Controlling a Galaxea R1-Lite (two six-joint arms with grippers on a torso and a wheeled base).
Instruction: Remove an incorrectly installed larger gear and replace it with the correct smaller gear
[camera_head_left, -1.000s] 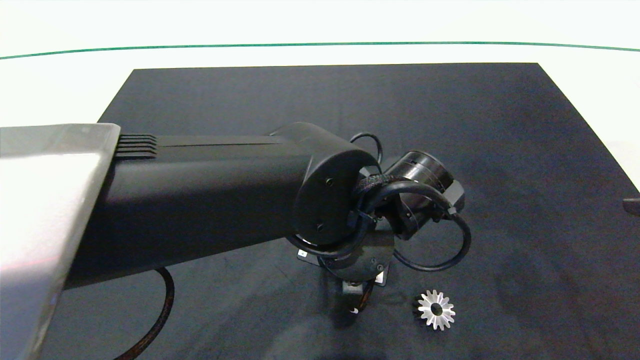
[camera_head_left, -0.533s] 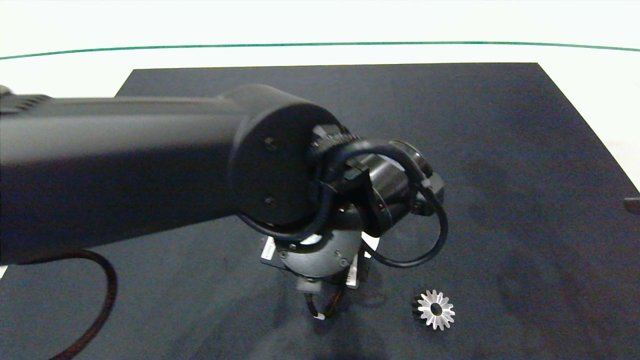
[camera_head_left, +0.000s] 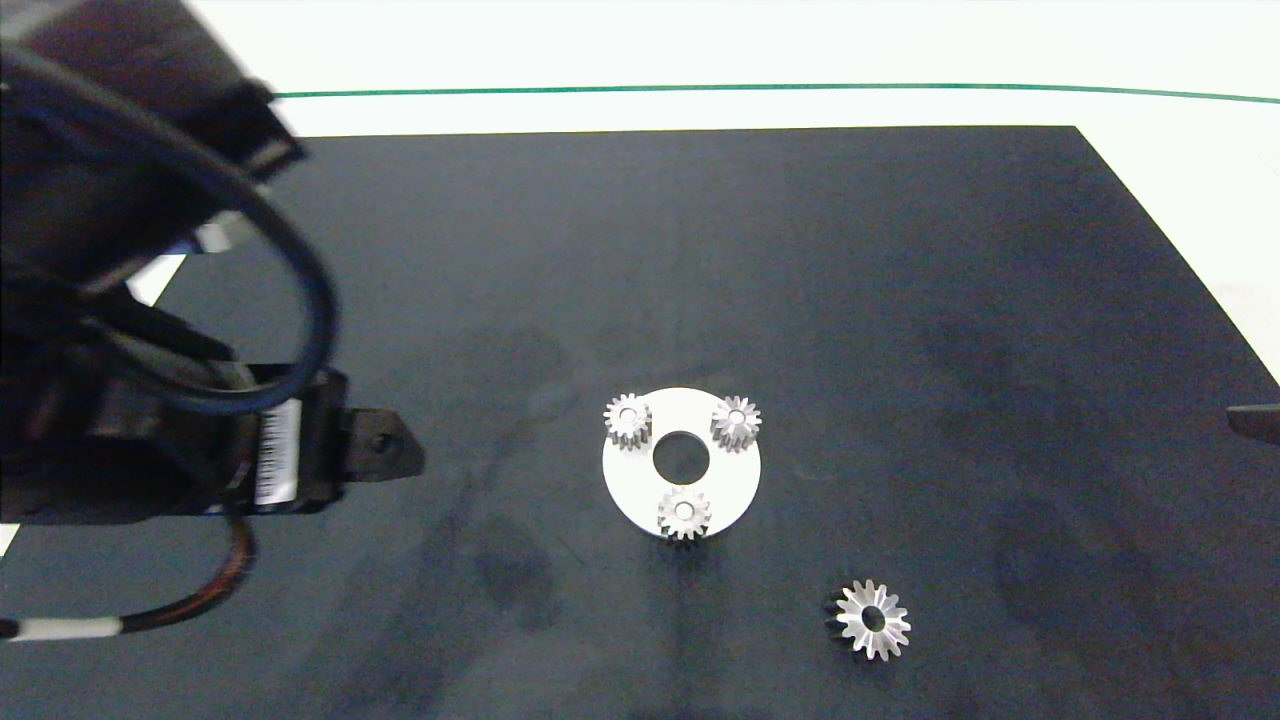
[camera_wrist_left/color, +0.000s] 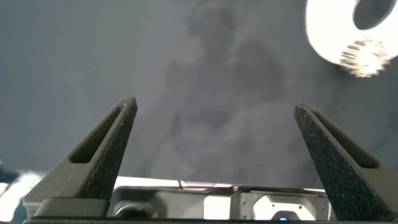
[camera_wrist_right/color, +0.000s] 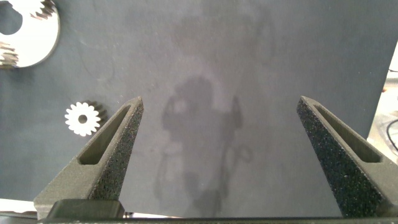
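Your left arm pulled back fast: a second ago it sat right over the middle of the dark mat and hid the work, and at this moment the left gripper was well off to the left side of the mat, fingers spread wide apart with nothing between them. That retreat uncovered the white disc, which was hidden under the wrist in both earlier head views. You had three small blunt-toothed gears on it around the centre hole: the far-left gear, the far-right gear and the smaller gear at the near edge. I'm calling the near one the fresh install because your gripper was working just above that spot, but the earlier views never showed the placement, so treat that as likely, not confirmed. The larger gear lay flat on the mat near the disc's near-right side, clear of it, in the same spot throughout, so it was already off the disc. The right gripper hovered parked over the right side of the mat, fingers also wide apart and empty, with the larger gear and a slice of the disc visible off to one side. Judging by that layout, your swap looked done, pending a check that the near gear was seated fully
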